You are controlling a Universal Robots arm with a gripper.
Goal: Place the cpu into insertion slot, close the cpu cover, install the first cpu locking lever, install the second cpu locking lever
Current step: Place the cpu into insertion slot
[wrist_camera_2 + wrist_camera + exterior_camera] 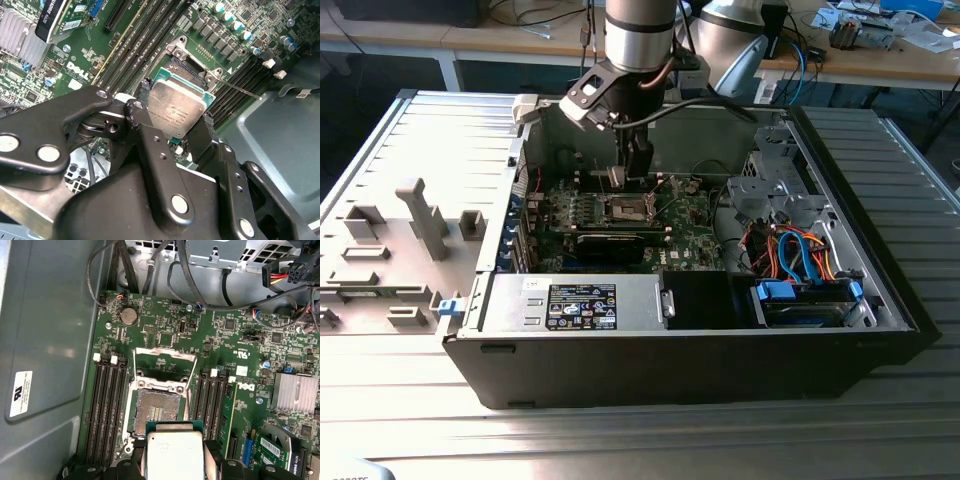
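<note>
Green motherboard under my gripper: fingers closed partway on the cpu, clamped flat between them, bare insertion slot just beyond the fingertips, cpu cover standing open past it.

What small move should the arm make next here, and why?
Probably a small sideways shift to centre the cpu over the insertion slot before lowering. In the first wrist view the end effector holds the cpu, which appears offset from the slot, and the cpu cover is flipped open.
</note>
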